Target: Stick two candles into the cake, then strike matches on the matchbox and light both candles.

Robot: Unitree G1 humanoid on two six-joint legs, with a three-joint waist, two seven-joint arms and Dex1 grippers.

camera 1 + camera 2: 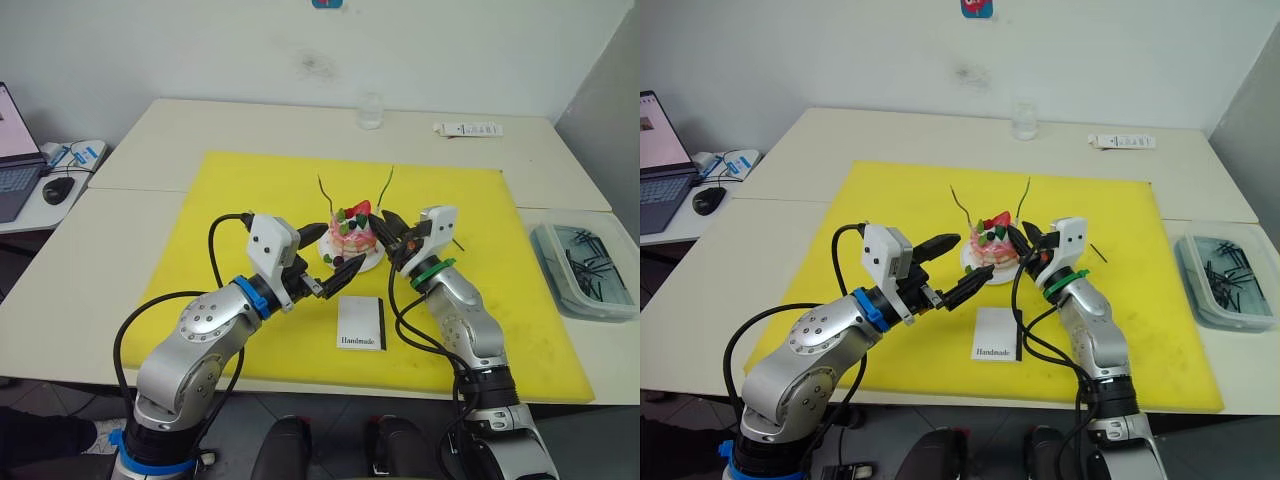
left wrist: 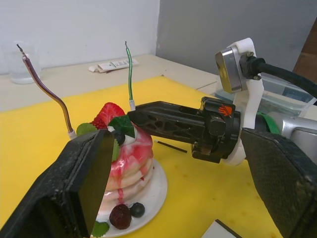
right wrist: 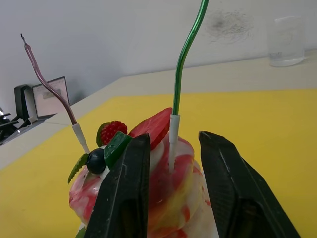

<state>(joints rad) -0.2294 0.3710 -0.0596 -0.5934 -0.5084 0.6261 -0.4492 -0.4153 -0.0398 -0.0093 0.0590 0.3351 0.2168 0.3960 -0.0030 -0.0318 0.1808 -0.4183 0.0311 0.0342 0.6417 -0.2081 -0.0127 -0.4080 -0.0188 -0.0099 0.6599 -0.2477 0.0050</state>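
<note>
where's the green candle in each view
Left eye view: green candle rises from the right side of the cake, mid-picture.
Right eye view: it stands just right of the cake's strawberry.
Left wrist view: upright behind the strawberry, above the right hand.
Right wrist view: rising centrally, its white base between the hand's fingers.
Shared landmark: the red strawberry at its base.

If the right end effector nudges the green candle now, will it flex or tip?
Likely flexes: the green candle is very thin and already wavy. It might also lean, since only its pale base sits in the cake. The right end effector straddles it, part open.
</note>
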